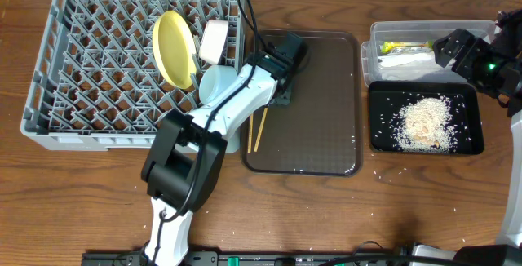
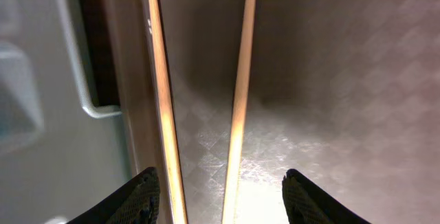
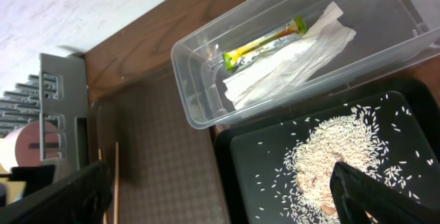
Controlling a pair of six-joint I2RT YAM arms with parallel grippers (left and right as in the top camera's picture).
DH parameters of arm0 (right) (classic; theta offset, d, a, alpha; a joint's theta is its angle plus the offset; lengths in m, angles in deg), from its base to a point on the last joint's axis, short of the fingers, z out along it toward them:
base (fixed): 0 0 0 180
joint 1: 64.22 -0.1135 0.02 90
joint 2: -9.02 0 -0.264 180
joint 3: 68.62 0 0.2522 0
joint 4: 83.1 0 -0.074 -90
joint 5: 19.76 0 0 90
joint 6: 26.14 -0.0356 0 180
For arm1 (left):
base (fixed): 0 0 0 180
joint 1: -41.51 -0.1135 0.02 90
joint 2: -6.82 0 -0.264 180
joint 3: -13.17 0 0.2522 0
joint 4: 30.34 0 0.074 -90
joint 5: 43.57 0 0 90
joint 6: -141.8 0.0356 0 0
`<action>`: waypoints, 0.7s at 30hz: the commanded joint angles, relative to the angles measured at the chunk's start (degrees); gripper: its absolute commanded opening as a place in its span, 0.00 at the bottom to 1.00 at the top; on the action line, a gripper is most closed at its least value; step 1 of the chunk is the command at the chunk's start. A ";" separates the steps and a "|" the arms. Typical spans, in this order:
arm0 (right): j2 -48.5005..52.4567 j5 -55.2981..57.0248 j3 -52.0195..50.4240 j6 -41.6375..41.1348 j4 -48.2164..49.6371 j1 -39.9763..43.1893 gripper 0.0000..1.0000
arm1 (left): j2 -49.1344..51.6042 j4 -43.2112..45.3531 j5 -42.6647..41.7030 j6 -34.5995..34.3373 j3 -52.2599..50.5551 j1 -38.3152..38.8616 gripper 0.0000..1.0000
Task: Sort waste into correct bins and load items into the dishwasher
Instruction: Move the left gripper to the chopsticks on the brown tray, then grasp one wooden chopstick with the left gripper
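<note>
Two wooden chopsticks [image 1: 257, 129] lie on the left edge of the brown tray [image 1: 318, 127]. My left gripper [image 1: 281, 93] hangs open right over them, with both sticks [image 2: 237, 86] between its fingertips [image 2: 223, 196], untouched. The grey dish rack [image 1: 98, 78] holds the yellow plate [image 1: 174, 50] on edge, a white cup or bowl [image 1: 214, 42] and the light blue bowl [image 1: 214, 82]. The clear tub [image 1: 371, 54] holds the wrapper [image 3: 265, 43] and napkin [image 3: 289, 62]. The black tray [image 1: 383, 135] holds rice [image 1: 424, 119]. My right gripper [image 1: 453, 50] is open and empty above the tub.
The left arm lies across the rack's right front corner and the blue bowl. Loose rice grains dot the inside of the black tray [image 3: 254, 162]. The brown tray [image 3: 165, 148] sits between the rack [image 3: 62, 100] and the bins.
</note>
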 commanded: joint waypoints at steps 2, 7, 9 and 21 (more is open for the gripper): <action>-0.26 -0.42 0.98 -0.35 -0.07 0.15 0.99 | 2.62 -1.09 0.96 0.24 0.68 -0.02 0.59; -0.26 -0.39 0.98 -0.35 -0.07 0.15 0.99 | 2.69 -1.09 -3.37 -1.01 0.68 -0.02 0.59; -0.26 -0.39 0.98 -0.35 -0.07 0.15 0.99 | 3.04 -1.09 -6.05 -3.67 0.68 -0.02 0.59; -0.26 -0.39 0.98 -0.35 -0.07 0.15 0.99 | 6.03 -0.31 -7.19 -9.60 0.42 -0.11 0.59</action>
